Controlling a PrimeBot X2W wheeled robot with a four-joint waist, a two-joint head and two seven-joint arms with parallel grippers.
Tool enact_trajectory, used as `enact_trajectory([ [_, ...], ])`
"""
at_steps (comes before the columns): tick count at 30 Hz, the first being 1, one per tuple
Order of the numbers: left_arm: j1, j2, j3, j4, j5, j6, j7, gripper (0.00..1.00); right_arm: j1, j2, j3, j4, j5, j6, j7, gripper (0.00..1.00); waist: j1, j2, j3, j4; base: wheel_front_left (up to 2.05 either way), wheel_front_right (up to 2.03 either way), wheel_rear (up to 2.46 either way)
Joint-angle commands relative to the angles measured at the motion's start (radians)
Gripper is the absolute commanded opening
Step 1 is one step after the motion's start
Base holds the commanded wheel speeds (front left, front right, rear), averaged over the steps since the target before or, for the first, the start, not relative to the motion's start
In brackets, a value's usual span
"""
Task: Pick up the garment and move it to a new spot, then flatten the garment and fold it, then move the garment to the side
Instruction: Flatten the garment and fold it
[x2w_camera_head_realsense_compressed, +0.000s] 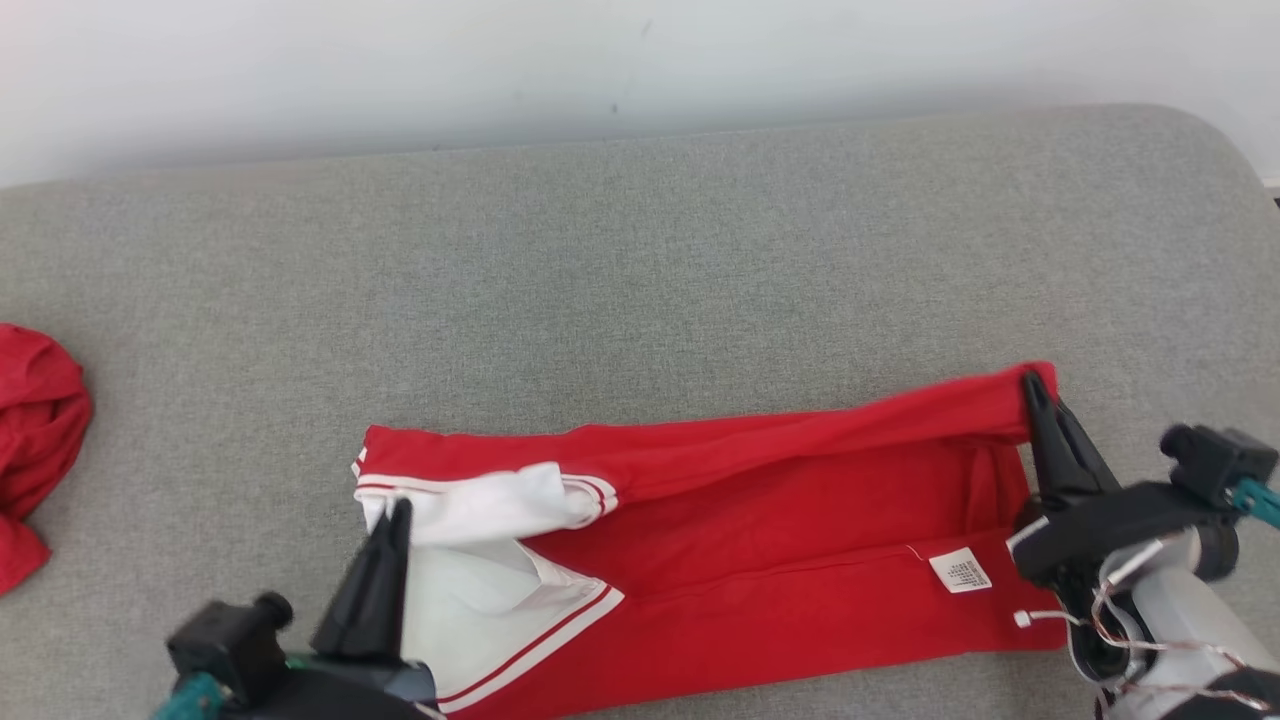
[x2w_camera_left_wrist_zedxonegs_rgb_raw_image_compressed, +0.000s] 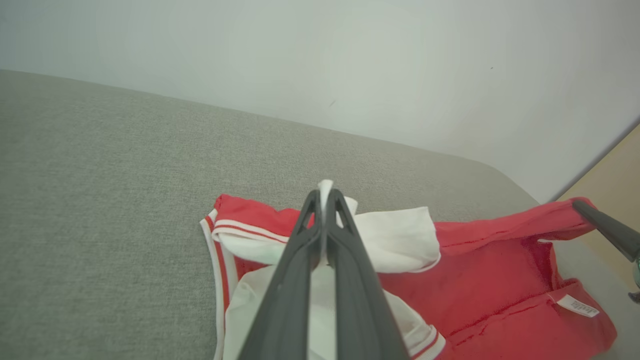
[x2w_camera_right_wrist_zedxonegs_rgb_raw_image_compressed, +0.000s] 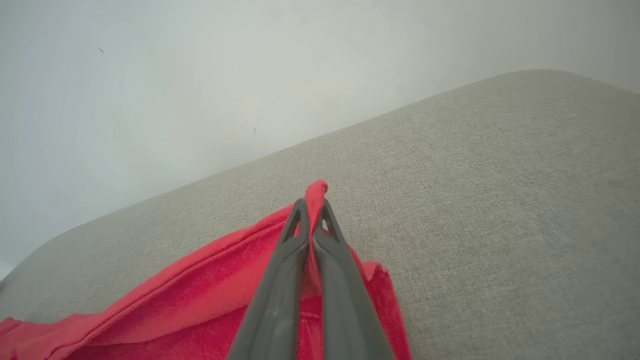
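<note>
On the grey cushion (x2w_camera_head_realsense_compressed: 640, 250), both jaws clenched on the red garment's (x2w_camera_head_realsense_compressed: 780, 520) 2 ends.

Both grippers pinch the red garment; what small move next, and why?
Probably carry both grips together toward the robot, laying the far edge over the middle. The left gripper pinches the white sleeve, the right gripper the far hem corner of the red garment, and that edge stands lifted between them, so the fold looks half made.
</note>
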Motion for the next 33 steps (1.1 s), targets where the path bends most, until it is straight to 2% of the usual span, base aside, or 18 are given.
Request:
enact_trajectory([
  [1, 0.018, -0.010, 0.000, 0.005, -0.005, -0.008, -0.007, 0.00, 0.021, -0.002, -0.014, -0.008, -0.006, -0.002, 0.000, 0.00, 0.0001, 0.0001, -0.004, 0.001, 0.00, 0.00, 0.00],
  [4, 0.047, -0.029, -0.012, 0.027, 0.007, -0.007, -0.008, 0.00, 0.065, 0.006, -0.031, -0.021, -0.010, -0.002, 0.000, 0.00, 0.0001, 0.0001, -0.011, 0.003, 0.00, 0.00, 0.00],
  [5, 0.052, -0.034, -0.012, 0.037, 0.009, -0.010, -0.009, 0.00, 0.075, 0.007, -0.036, -0.024, -0.013, -0.002, 0.000, 0.24, 0.0001, 0.0001, -0.012, 0.003, 0.00, 0.00, 0.00],
  [6, 0.057, -0.039, -0.012, 0.048, 0.016, -0.011, -0.010, 0.00, 0.084, 0.010, -0.042, -0.029, -0.013, -0.002, 0.000, 0.38, 0.0001, 0.0001, -0.014, 0.003, 0.00, 0.00, 0.00],
  [7, 0.062, -0.047, -0.010, 0.060, 0.018, -0.011, -0.010, 0.00, 0.091, 0.013, -0.052, -0.036, -0.014, -0.002, 0.000, 0.35, 0.0001, 0.0001, -0.016, 0.002, 0.00, 0.00, 0.00],
  [8, 0.066, -0.052, -0.008, 0.075, 0.024, -0.009, -0.011, 0.00, 0.100, 0.017, -0.060, -0.041, -0.016, -0.002, 0.000, 0.38, 0.0001, 0.0001, -0.018, 0.002, 0.00, 0.00, 0.00],
  [9, 0.069, -0.053, -0.006, 0.087, 0.037, -0.005, -0.011, 0.00, 0.114, 0.023, -0.061, -0.042, -0.018, -0.002, 0.000, 0.52, 0.0001, 0.0001, -0.020, 0.001, 0.00, 0.00, 0.00],
  [10, 0.071, -0.055, 0.000, 0.098, 0.052, 0.005, -0.012, 0.00, 0.123, 0.026, -0.064, -0.045, -0.021, -0.002, 0.000, 1.00, 0.0001, 0.0001, -0.023, 0.001, 0.00, 0.00, 0.00],
  [11, 0.071, -0.058, 0.006, 0.108, 0.068, 0.008, -0.012, 0.02, 0.127, 0.029, -0.073, -0.053, -0.017, -0.002, 0.000, 1.00, 0.0001, 0.0001, -0.025, 0.001, 0.00, 0.00, 0.00],
  [12, 0.074, -0.062, 0.011, 0.115, 0.082, 0.008, -0.012, 0.61, 0.133, 0.028, -0.077, -0.058, -0.016, -0.002, 0.000, 1.00, 0.0001, 0.0001, -0.028, 0.001, 0.00, 0.00, 0.00],
  [13, 0.079, -0.070, 0.022, 0.122, 0.097, 0.010, -0.012, 1.00, 0.141, 0.029, -0.081, -0.066, -0.017, -0.002, 0.000, 1.00, 0.0001, 0.0001, -0.033, 0.001, 0.00, 0.00, 0.00],
  [20, 0.126, -0.127, 0.120, 0.105, 0.178, 0.000, -0.011, 1.00, 0.223, 0.020, -0.126, -0.155, -0.023, -0.002, 0.000, 1.00, 0.0001, 0.0001, -0.065, 0.008, 0.00, 0.00, 0.00],
  [23, 0.148, -0.144, 0.169, 0.084, 0.230, -0.001, -0.011, 1.00, 0.240, 0.004, -0.131, -0.153, -0.029, -0.002, 0.000, 1.00, 0.0001, 0.0001, -0.076, 0.009, 0.00, 0.00, 0.00],
  [28, 0.186, -0.161, 0.240, 0.046, 0.369, 0.027, -0.011, 1.00, 0.240, -0.005, -0.110, -0.070, -0.041, -0.002, 0.000, 1.00, 0.0001, 0.0001, -0.101, 0.017, 0.00, 0.00, 0.00],
  [33, 0.232, -0.207, 0.356, -0.005, 0.447, 0.039, -0.011, 1.00, 0.197, -0.002, -0.077, 0.059, -0.061, -0.002, 0.019, 1.00, 0.0001, 0.0001, -0.121, 0.037, 0.00, 0.00, 0.00],
])
